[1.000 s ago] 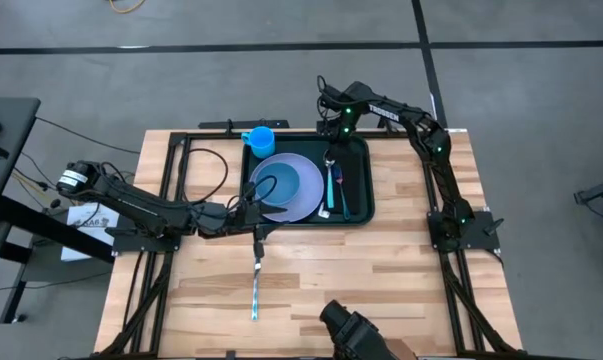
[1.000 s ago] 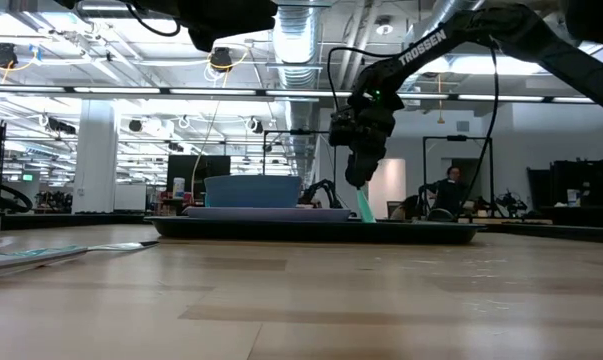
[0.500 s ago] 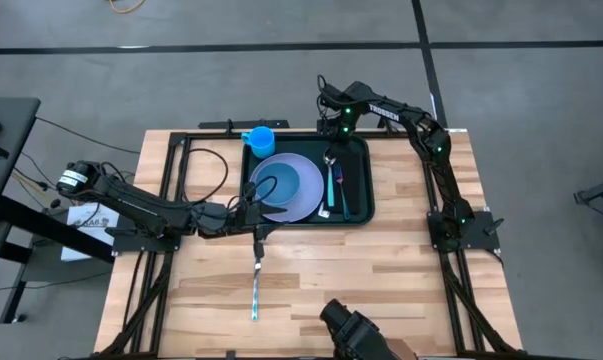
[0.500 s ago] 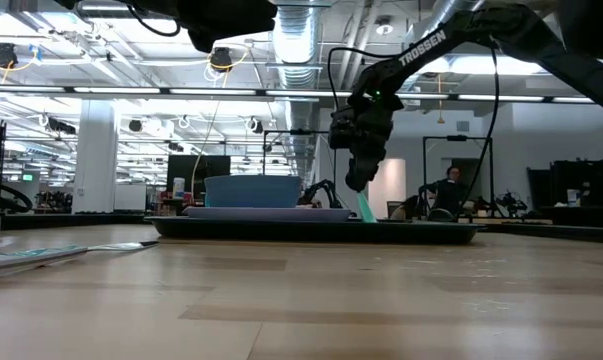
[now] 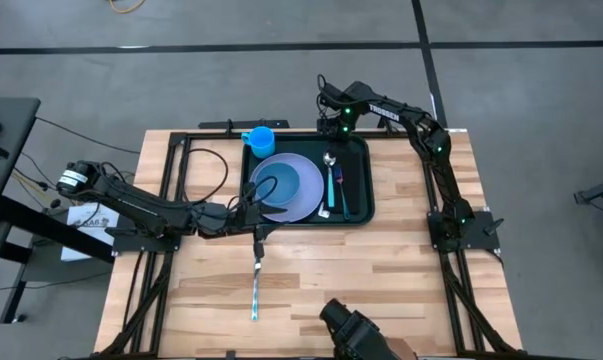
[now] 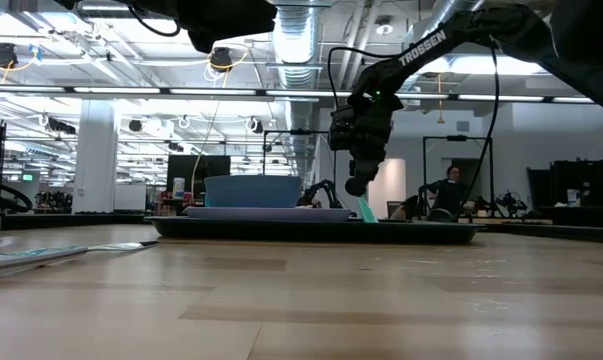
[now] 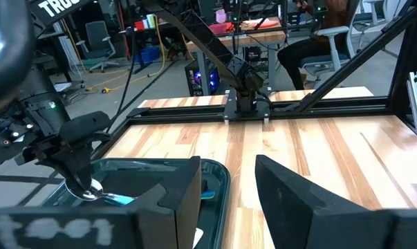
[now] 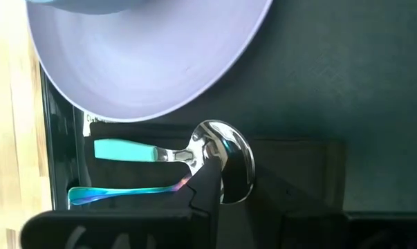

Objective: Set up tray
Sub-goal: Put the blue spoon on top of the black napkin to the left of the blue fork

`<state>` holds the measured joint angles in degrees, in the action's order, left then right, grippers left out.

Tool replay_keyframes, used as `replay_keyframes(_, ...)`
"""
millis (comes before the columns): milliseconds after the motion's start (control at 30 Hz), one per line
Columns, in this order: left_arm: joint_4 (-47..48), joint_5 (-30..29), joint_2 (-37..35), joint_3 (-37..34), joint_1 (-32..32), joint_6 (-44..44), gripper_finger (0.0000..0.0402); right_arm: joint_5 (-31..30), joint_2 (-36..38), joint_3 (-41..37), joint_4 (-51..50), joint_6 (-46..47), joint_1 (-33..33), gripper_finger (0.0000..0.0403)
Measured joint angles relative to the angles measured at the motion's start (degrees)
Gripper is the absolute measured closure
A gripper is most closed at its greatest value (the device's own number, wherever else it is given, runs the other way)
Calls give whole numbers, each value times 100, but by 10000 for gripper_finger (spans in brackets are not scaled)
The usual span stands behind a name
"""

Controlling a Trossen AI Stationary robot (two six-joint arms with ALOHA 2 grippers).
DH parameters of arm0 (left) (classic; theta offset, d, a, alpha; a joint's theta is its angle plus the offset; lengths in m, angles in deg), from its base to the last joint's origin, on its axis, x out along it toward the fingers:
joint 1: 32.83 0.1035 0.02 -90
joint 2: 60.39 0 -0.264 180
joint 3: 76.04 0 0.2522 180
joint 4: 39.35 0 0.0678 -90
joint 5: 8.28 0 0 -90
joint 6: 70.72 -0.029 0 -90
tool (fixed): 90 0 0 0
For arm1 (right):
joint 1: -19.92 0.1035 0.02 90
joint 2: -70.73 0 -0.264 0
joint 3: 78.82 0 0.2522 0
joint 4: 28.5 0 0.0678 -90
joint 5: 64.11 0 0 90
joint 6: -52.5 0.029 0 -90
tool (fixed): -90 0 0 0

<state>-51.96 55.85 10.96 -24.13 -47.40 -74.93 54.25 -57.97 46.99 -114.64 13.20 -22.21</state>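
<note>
The tray (image 5: 356, 212) lay on the tabletop (image 5: 381, 280). The right gripper (image 5: 331, 133) hung above the tray's far rim, fingers slightly spread, empty. The left gripper (image 5: 249, 207) sat at the tray's left edge, fingers spread.

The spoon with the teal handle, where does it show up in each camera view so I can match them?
High view: spoon on the tray, right of the plate.
Low view: only its teal handle shows, below the right gripper.
Left wrist view: bowl under that gripper.
Right wrist view: centre.
Shared landmark: the tray.
</note>
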Motion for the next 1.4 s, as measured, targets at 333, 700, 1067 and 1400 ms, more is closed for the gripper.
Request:
replay_keyframes(333,-2,0,0,0,-2,-2,274,0,1,0,104,139,0,351)
replay_keyframes(700,-2,-1,0,0,0,-4,274,-75,2,0,103,385,-77,351)
replay_keyframes(1067,-2,0,0,1,0,-4,274,-149,2,0,107,489,-151,351)
replay_keyframes(1400,-2,0,0,2,-1,-4,274,-149,2,0,112,543,-153,351)
